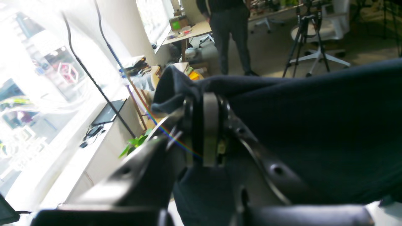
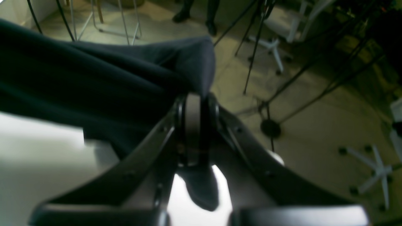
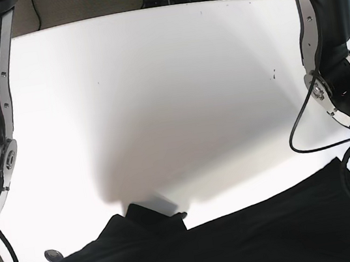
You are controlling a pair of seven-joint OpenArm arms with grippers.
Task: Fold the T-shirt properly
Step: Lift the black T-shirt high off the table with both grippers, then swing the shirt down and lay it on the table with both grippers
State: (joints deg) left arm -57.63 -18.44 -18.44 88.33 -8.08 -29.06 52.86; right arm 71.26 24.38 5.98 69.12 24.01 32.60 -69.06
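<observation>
Honestly, with both fingers, left (image 1: 209,125) and right (image 2: 196,125), clamped on the shirt (image 3: 244,239), uneven lifting could skew it.

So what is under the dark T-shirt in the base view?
Under the T-shirt the white table shows only a shadow near the cloth's edge. The near table edge is covered. Both grippers, left and right, pinch the cloth.

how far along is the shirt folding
Done: both grippers are clamped on the shirt, the left gripper and the right gripper each pinching a bunch of dark cloth. In hand: the shirt hangs lifted at the near edge of the table. Left: laying it flat on the table and making every fold; no fold shows yet.
</observation>
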